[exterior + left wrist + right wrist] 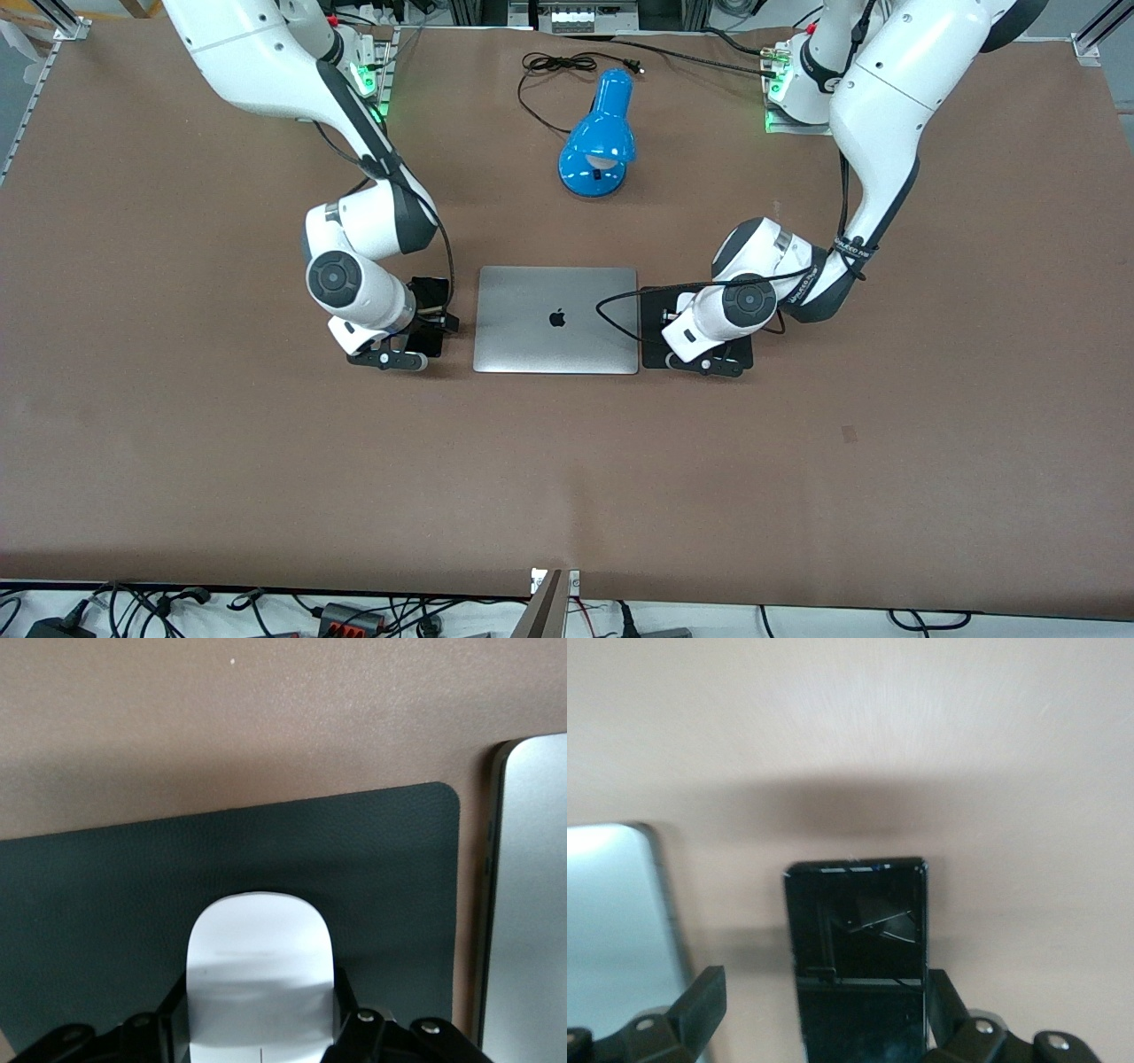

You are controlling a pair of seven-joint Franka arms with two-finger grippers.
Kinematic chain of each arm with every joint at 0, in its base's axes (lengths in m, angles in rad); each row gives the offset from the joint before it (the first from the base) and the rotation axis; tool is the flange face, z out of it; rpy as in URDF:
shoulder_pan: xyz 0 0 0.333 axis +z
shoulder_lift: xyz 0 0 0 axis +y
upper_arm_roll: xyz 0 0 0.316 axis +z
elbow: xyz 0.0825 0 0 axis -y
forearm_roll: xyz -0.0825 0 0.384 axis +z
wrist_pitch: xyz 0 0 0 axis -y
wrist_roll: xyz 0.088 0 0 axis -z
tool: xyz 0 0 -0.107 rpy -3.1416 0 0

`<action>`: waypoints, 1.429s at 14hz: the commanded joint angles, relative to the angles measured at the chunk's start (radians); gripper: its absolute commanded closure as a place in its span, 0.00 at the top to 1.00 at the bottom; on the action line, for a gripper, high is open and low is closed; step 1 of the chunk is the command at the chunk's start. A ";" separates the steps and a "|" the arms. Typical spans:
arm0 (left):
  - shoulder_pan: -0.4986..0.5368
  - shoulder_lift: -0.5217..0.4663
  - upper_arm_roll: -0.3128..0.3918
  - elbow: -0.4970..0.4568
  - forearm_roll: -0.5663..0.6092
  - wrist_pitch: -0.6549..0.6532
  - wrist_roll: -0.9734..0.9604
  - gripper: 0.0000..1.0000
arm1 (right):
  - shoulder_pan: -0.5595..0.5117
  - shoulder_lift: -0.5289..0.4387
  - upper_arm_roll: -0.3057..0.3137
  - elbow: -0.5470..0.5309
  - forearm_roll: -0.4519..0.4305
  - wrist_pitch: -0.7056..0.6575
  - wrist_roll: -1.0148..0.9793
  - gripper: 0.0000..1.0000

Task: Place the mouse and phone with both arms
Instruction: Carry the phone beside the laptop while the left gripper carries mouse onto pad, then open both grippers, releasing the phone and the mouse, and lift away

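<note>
The white mouse (261,948) sits between the fingers of my left gripper (259,992), which touch both its sides, on or just above the black mouse pad (106,886). In the front view my left gripper (704,354) is over the pad (654,306) beside the laptop and hides the mouse. The black phone (855,930) lies flat on the table beside the laptop. My right gripper (824,988) straddles it, open, with a gap at one finger (704,992). In the front view my right gripper (403,350) covers part of the phone (423,341).
A closed silver laptop (556,292) lies between the two grippers and shows at the edge of both wrist views. A blue desk lamp (598,142) lies farther from the front camera, its black cord (558,64) coiled near the robots' bases.
</note>
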 commanded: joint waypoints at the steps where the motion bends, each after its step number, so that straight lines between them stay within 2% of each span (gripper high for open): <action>1: 0.001 -0.010 0.009 0.008 0.022 -0.017 -0.040 1.00 | -0.005 -0.142 -0.012 -0.005 -0.002 -0.097 -0.010 1.00; 4: 0.061 -0.099 0.009 0.061 0.021 -0.192 -0.037 1.00 | -0.044 -0.237 -0.031 0.053 -0.014 -0.237 -0.040 1.00; 6: 0.110 -0.142 0.007 0.135 0.022 -0.345 -0.027 1.00 | -0.087 -0.249 -0.035 0.158 -0.054 -0.391 -0.086 1.00; 9: 0.187 -0.238 0.003 0.166 0.019 -0.435 0.015 1.00 | -0.131 -0.249 -0.035 0.347 -0.091 -0.597 -0.096 1.00; 12: 0.265 -0.369 0.006 0.163 0.016 -0.487 -0.026 1.00 | -0.172 -0.251 -0.035 0.451 -0.101 -0.663 -0.113 1.00; 14: 0.351 -0.453 -0.002 0.165 0.009 -0.515 0.028 1.00 | -0.208 -0.251 -0.035 0.495 -0.100 -0.700 -0.163 1.00; 17: 0.348 -0.559 0.038 0.169 -0.013 -0.584 0.110 1.00 | -0.310 -0.292 -0.032 0.498 -0.091 -0.688 -0.332 1.00; 19: 0.269 -0.656 0.116 0.155 -0.034 -0.614 0.221 1.00 | -0.386 -0.308 -0.002 0.499 -0.091 -0.690 -0.410 1.00; 20: 0.218 -0.673 0.168 0.155 -0.039 -0.658 0.245 1.00 | -0.386 -0.309 -0.009 0.499 -0.097 -0.697 -0.430 1.00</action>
